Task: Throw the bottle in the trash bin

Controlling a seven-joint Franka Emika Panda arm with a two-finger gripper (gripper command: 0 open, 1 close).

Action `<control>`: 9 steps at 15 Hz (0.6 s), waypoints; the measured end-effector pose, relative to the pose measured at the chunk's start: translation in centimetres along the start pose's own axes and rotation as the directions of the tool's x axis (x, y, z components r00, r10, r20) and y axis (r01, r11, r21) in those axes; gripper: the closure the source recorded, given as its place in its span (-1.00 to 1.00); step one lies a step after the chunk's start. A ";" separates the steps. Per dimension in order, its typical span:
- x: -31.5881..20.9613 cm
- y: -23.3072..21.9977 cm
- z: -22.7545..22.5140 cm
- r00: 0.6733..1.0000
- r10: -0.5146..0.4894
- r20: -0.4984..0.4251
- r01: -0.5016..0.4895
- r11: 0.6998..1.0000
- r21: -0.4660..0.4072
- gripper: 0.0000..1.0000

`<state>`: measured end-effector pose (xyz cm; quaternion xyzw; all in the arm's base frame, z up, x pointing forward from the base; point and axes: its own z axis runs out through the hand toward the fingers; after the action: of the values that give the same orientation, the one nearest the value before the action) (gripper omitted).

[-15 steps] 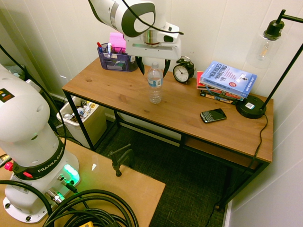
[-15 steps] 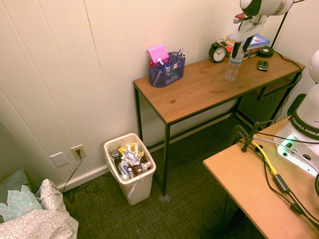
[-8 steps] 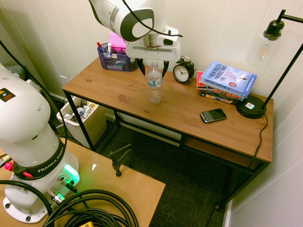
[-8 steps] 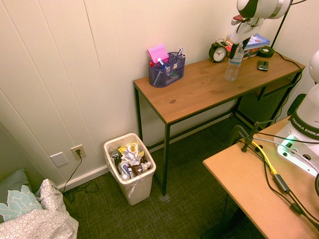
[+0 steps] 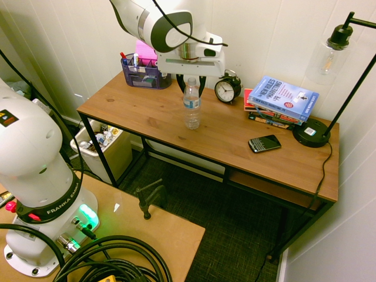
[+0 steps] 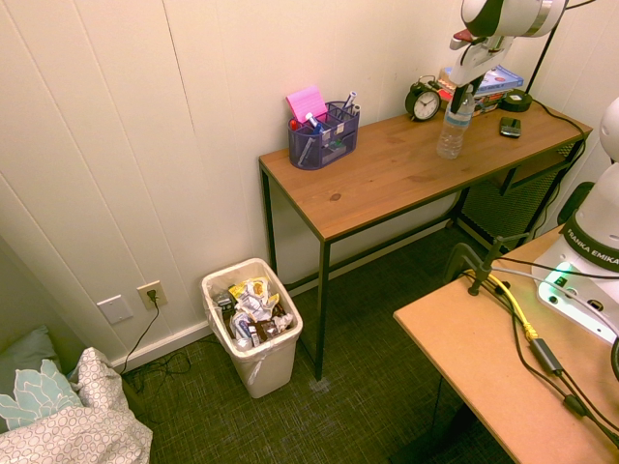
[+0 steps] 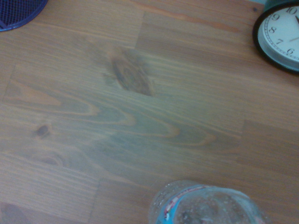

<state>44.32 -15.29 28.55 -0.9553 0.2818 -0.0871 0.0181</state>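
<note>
The clear bottle (image 5: 191,110) with a white cap and blue-white label stands upright near the middle of the wooden desk (image 5: 141,117). My gripper (image 5: 191,86) comes straight down over it, and its fingers are shut on the bottle's neck just under the cap. In the second exterior view the bottle (image 6: 451,130) is at the desk's far end under the gripper (image 6: 464,96). The bottle's shoulder (image 7: 205,205) shows in the wrist view. The cream-white trash bin (image 6: 273,371), full of rubbish, stands on the floor off the desk's other end, also visible as the bin (image 5: 117,154) beside the desk leg.
On the desk are a purple mesh pen holder (image 5: 143,74), a black alarm clock (image 5: 227,89), a stack of books (image 5: 281,100), a phone (image 5: 264,143) and a lamp base (image 5: 311,132). The wall runs along the back of the desk.
The fingers, spread wide on either side of the bottle's neck a second ago, have closed onto it. The bottle stays where it stood.
</note>
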 end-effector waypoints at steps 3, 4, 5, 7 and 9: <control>0.2 -0.1 -0.7 1.000 0.005 -0.009 -0.005 1.000 0.001 1.00; 0.3 -0.4 -1.6 1.000 0.006 -0.016 -0.006 1.000 0.007 1.00; 0.3 -1.1 -2.8 1.000 0.005 -0.023 -0.005 1.000 0.016 1.00; -0.2 -4.4 -6.5 0.999 -0.009 -0.036 0.010 0.999 0.038 1.00; -1.2 -10.0 -11.2 0.999 -0.030 -0.039 0.032 0.998 0.059 1.00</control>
<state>46.65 -6.08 40.24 -0.9568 0.2644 -0.1142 0.0398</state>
